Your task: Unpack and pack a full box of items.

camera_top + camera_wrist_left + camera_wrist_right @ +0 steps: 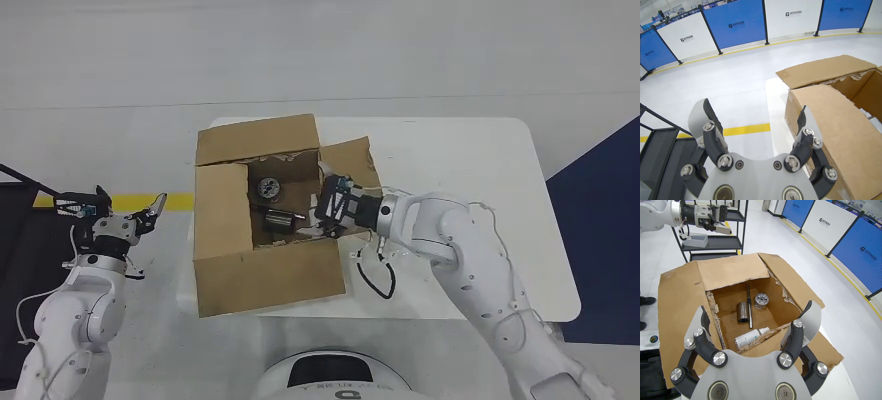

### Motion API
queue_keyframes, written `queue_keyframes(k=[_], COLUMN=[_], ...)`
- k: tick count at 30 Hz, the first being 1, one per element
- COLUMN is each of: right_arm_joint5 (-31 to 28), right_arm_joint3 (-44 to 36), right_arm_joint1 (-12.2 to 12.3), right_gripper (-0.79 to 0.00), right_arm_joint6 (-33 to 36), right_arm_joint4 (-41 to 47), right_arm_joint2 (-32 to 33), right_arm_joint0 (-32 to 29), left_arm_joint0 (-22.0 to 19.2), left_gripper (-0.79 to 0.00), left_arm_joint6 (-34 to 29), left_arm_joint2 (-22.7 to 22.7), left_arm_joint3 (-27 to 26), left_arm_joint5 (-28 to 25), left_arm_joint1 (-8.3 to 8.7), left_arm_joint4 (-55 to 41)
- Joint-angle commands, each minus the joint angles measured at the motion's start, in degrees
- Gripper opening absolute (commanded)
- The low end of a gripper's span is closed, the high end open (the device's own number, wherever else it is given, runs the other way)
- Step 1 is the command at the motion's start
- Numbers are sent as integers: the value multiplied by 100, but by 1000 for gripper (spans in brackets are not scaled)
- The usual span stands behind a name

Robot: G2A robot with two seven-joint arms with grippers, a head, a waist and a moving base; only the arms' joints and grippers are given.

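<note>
Four items in cardboard box (pixel 677 291): cylinder (pixel 743 311), rod (pixel 748 291), round metal part (pixel 761 301), bottle (pixel 748 337); left tool (pixel 754 104), right tool (pixel 756 305) spread, empty.

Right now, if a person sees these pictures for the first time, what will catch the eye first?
The open cardboard box on the white table stands out first, its flaps spread. At its bottom are a dark metal cylinder, a steel rod, a round metal part and a white spray bottle. The right gripper hangs open above the box; the left gripper is open beside the table, over the floor.
</note>
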Motion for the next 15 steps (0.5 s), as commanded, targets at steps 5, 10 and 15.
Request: queue_keyframes(k=[5,10,15], right_arm_joint5=[410,929,1148], right_arm_joint3=[855,1443,1730], right_arm_joint1=[-322,-585,-748], right_gripper=[0,0,0], right_arm_joint6=[59,289,645], right_arm_joint4=[109,122,217], right_arm_joint2=[-1061,-1630,-1936], right_arm_joint0=[1051,1685,1963], left_arm_joint0=[-414,-915,-1258], left_gripper=[0,0,0], left_arm_joint6=[-72,-283,-374], left_arm_joint2=[-61,422,976], left_arm_joint3=[726,1364,1684], left_arm_joint5=[94,-140,-286], left_arm_joint1=[12,25,-10], left_arm_joint4=[229,835,1078])
